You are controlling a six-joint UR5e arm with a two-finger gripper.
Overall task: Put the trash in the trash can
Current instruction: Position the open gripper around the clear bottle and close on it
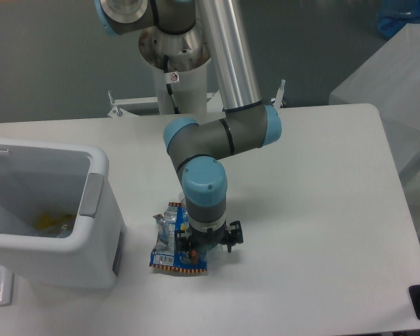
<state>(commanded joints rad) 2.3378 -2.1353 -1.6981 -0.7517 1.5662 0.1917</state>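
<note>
The arm reaches down from the back of the tabletop (315, 210) with its wrist pointing straight down, so the hand (199, 250) sits low over the small heap of trash near the front edge. The blue snack wrapper (169, 253) lies flat on the tabletop, its dashed orange border showing at the lower edge. The crushed clear bottle (172, 218) lies on the wrapper's upper part, partly hidden behind the wrist. The hand is right at the wrapper's right side, touching or almost touching it; its fingers are spread, but whether they are pressed onto anything cannot be told from above. The white trash can (98, 224) stands just left of the trash, its grey panel facing the wrapper, and something yellow lies at its bottom
</note>
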